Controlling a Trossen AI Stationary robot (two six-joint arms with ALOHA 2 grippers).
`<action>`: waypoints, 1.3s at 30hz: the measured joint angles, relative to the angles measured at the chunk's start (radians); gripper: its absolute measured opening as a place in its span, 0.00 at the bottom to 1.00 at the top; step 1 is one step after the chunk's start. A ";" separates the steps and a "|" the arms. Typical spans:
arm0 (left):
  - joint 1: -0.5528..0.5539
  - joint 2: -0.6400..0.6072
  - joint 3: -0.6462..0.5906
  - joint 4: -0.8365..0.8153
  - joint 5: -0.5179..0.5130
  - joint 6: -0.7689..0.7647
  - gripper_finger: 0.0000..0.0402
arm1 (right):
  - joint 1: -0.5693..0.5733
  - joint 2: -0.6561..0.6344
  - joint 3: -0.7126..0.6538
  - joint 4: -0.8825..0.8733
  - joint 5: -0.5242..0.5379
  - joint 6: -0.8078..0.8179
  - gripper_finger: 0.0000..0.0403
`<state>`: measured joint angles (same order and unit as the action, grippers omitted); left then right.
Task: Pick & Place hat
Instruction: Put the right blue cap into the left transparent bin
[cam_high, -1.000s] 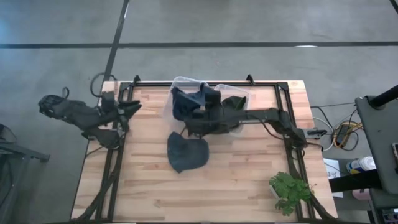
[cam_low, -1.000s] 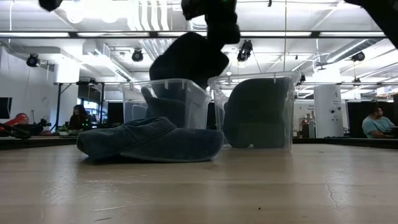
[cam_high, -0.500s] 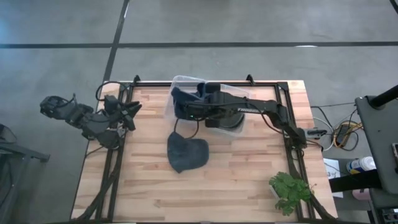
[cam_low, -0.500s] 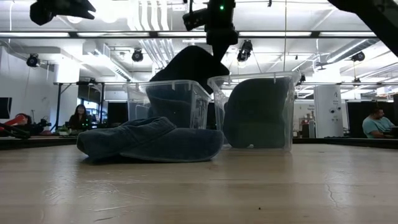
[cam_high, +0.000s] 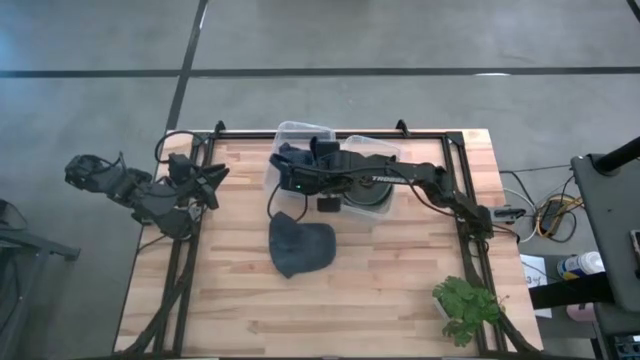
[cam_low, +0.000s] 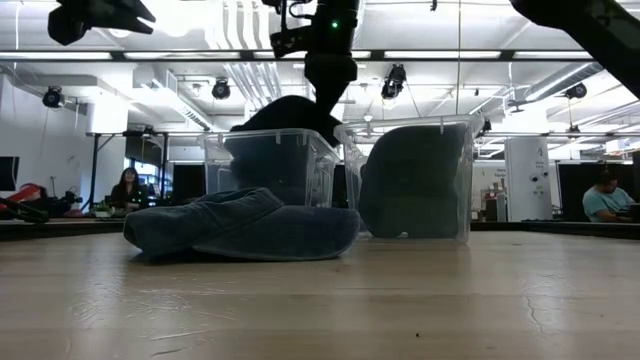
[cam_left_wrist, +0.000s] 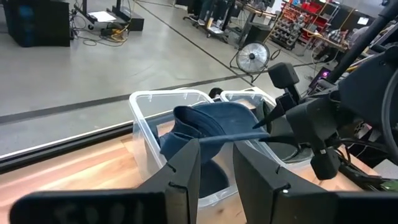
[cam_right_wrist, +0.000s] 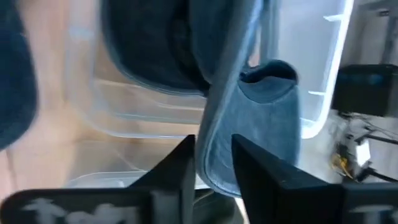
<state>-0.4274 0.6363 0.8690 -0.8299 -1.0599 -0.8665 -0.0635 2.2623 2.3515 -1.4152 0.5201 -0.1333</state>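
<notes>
One dark blue fabric hat, in the right gripper, has sunk from above into the clear plastic bin at the table's far side, and release is under way.

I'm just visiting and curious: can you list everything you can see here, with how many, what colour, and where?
Hat in gripper: one, dark blue, over the left bin.
Hat on table: one, dark blue, lying flat in front of the bins.
Hat in right bin: one, dark, inside it.
Clear bins: two, side by side at the table's far edge.
Plant: one, green, near right corner.
Table: one, light wood.
People: two, seated far behind.
Left gripper: waiting over the table's left side.
Right gripper: over the left bin, opening to release the hat.
</notes>
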 joint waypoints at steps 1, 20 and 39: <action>0.000 0.000 0.000 0.000 0.000 0.000 0.22 | 0.000 0.000 0.000 0.001 -0.001 0.000 0.30; 0.000 0.002 -0.007 0.000 0.001 -0.043 0.22 | 0.027 -0.044 0.005 0.067 -0.254 0.023 0.48; 0.000 0.087 -0.007 0.008 0.126 -0.115 0.22 | 0.008 -0.104 -0.060 -0.021 -0.093 -0.349 0.44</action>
<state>-0.4270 0.7235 0.8623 -0.8219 -0.9344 -0.9813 -0.0555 2.1581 2.2914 -1.4360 0.4266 -0.4819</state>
